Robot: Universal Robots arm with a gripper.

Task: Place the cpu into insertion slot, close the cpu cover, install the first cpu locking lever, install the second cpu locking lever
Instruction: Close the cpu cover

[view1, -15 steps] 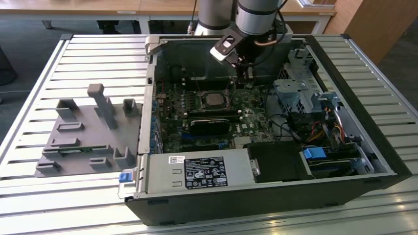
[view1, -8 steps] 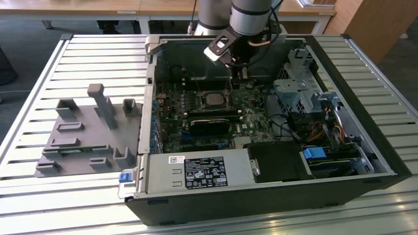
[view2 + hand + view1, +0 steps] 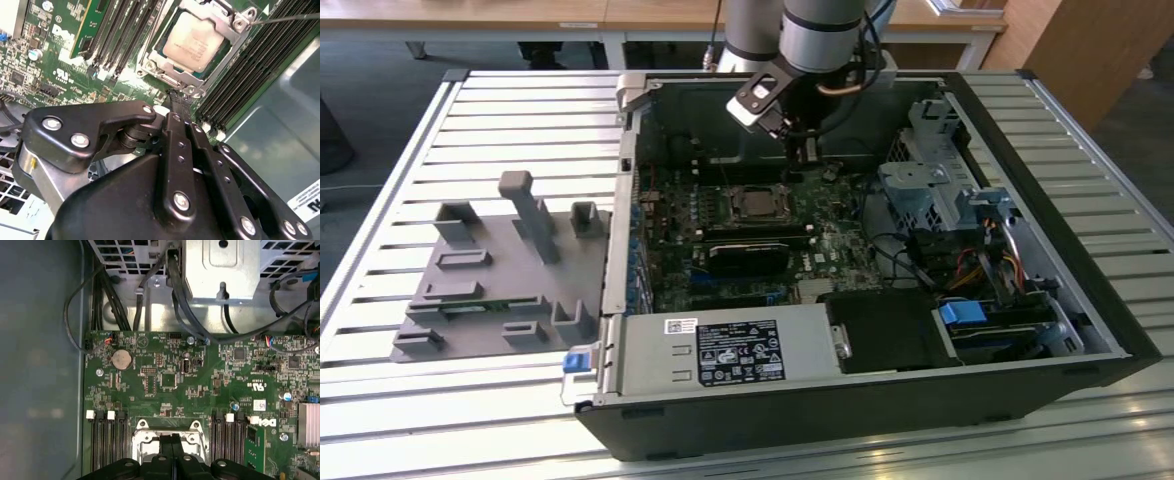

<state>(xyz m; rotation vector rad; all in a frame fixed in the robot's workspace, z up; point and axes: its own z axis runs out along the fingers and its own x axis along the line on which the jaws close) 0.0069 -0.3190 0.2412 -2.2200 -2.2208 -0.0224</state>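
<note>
One gripper (image 3: 181, 98), jaws pinched, empty | cpu (image 3: 195, 42) sat under cpu cover (image 3: 223, 20) just past tips | locking lever (image 3: 290, 18) prob needed slow push

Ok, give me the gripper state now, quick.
Gripper: shut, fingers together, holding nothing, tips beside the cpu cover that frames the cpu.

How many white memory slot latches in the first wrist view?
4. Two latches sit side by side between the cpu socket and the case wall; two more on the socket's other side. The end effector may hide others.
</note>
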